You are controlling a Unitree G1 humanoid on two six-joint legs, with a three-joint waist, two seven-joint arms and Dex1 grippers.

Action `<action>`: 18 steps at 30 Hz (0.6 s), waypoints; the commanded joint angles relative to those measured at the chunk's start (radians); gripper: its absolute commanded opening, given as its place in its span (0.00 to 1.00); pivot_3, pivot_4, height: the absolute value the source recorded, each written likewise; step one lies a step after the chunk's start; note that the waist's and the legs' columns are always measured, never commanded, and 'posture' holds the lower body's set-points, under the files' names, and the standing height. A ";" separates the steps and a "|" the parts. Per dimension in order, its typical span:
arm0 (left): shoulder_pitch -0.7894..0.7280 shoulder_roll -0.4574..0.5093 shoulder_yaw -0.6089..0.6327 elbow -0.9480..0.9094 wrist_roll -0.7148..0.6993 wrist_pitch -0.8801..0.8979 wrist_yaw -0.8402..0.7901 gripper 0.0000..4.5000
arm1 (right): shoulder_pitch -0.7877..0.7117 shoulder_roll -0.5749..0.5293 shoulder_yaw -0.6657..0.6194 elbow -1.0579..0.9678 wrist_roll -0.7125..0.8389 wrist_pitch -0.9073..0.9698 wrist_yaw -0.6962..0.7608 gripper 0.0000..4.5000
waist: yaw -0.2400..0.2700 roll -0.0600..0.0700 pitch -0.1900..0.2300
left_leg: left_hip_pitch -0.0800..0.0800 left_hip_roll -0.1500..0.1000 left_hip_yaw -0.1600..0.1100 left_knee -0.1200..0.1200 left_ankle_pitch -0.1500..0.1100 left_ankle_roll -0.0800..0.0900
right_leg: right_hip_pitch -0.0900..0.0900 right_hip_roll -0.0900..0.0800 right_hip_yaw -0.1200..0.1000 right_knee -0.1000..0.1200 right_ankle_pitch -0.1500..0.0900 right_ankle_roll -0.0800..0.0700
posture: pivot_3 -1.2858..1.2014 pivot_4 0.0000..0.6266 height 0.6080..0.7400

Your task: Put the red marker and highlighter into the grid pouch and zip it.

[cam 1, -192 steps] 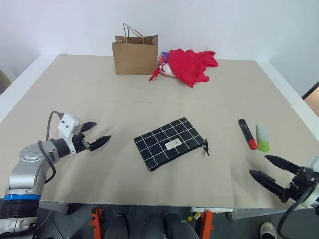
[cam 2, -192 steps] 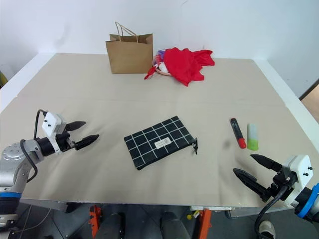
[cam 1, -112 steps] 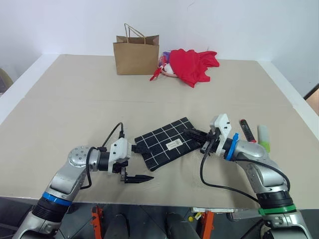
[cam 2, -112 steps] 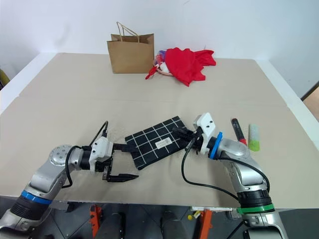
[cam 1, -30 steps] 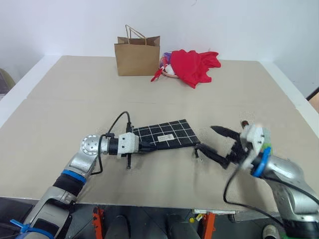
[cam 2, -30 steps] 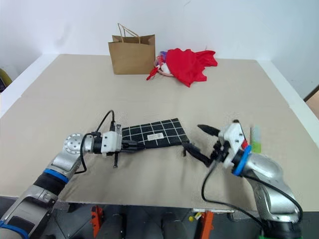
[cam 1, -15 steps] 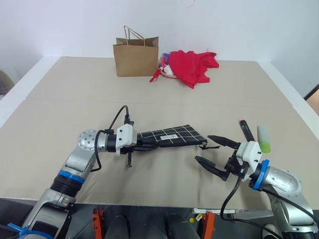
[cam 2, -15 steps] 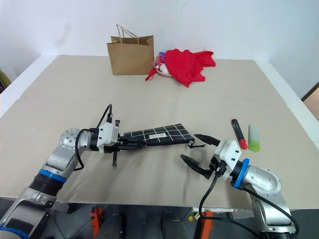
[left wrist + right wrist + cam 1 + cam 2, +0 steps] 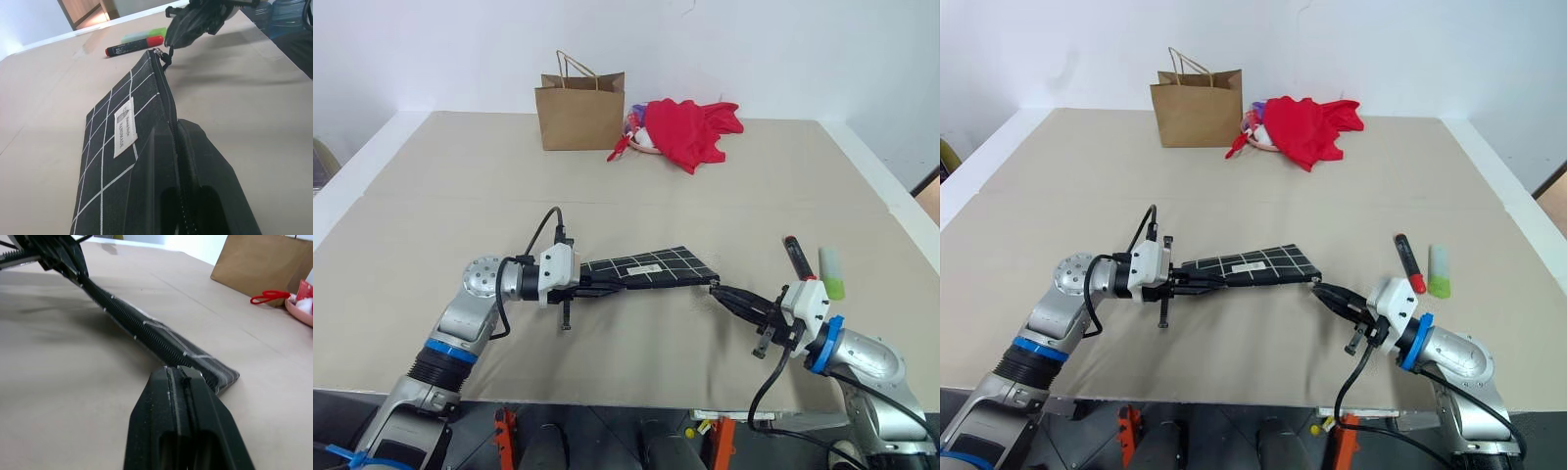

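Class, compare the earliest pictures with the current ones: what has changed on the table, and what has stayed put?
The left gripper came in and shut on the grid pouch, lifting its end. The right gripper came to the zipper pull and closed its jaws there. The red marker, highlighter, paper bag and red cloth stayed put.

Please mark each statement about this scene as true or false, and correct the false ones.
1. The left gripper is shut on one end of the grid pouch. True.
2. The red marker is already inside the pouch. False: it lies on the table beside the highlighter.
3. The right gripper is wide open. False: it is shut at the pouch's zipper end.
4. The brown paper bag stands at the far side of the table, next to a red cloth. True.
5. The pouch lies flat on the table. False: it is held lifted.
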 commanded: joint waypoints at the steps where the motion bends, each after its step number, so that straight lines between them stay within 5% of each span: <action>1: -0.007 -0.002 0.023 -0.029 0.004 -0.005 0.011 0.00 | -0.031 -0.015 0.000 -0.049 0.019 0.008 0.002 0.01 | 0.000 0.000 0.000 | 0.000 0.000 0.000 0.000 0.000 0.000 | 0.000 0.000 0.000 0.000 0.000 0.000 | 0.52 0.24 1.00; 18: -0.076 -0.107 -0.013 0.028 0.067 -0.069 0.023 0.00 | -0.238 0.068 0.293 -0.127 -0.087 0.191 -0.079 0.01 | 0.003 0.000 0.000 | -0.001 -0.001 -0.001 0.000 0.000 0.000 | 0.000 0.000 0.000 0.000 0.000 0.000 | 0.52 0.24 1.00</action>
